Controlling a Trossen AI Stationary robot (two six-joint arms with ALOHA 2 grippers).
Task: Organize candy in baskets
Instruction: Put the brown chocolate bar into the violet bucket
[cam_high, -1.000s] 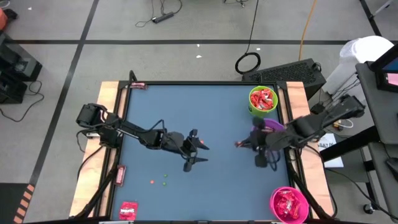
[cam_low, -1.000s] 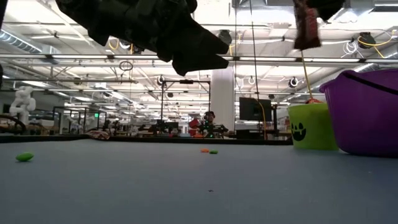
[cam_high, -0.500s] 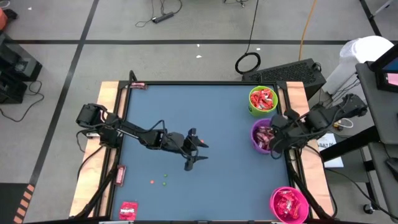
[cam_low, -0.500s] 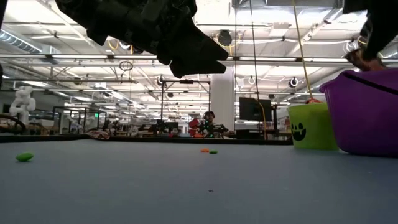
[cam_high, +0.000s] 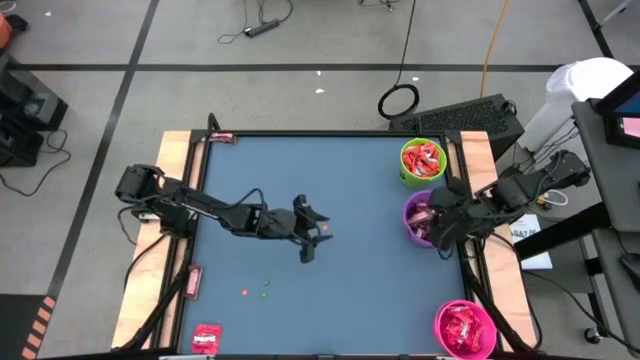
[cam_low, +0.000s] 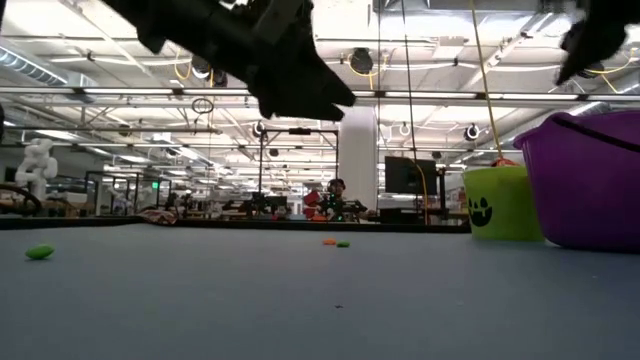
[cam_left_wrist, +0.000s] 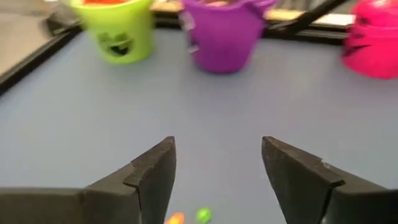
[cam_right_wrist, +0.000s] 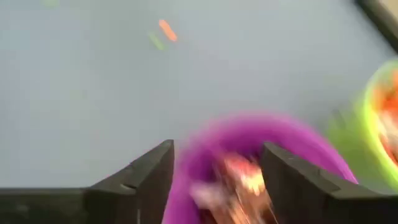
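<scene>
Three baskets stand along the table's right side: lime green (cam_high: 423, 160), purple (cam_high: 414, 222) and pink (cam_high: 464, 328), each with red wrapped candy inside. My right gripper (cam_right_wrist: 217, 165) hovers open just above the purple basket (cam_right_wrist: 292, 134), over the candy (cam_right_wrist: 239, 177) in it, with nothing between its fingers. My left gripper (cam_left_wrist: 217, 162) hangs open above the middle of the table (cam_high: 315, 235), empty and pointing toward the baskets.
Loose candies lie on the left wooden rail (cam_high: 193, 282) and at the corners (cam_high: 206, 337) (cam_high: 222, 138). Tiny orange and green dots (cam_high: 262, 291) sit on the blue mat near the front left. A black raised rim (cam_high: 330, 133) frames the mat.
My right gripper has carried a hanging candy toward the table's right edge, from beside the purple basket to over it, coming down a little. The candy no longer hangs from it. My left gripper has shifted slightly toward the far edge.
</scene>
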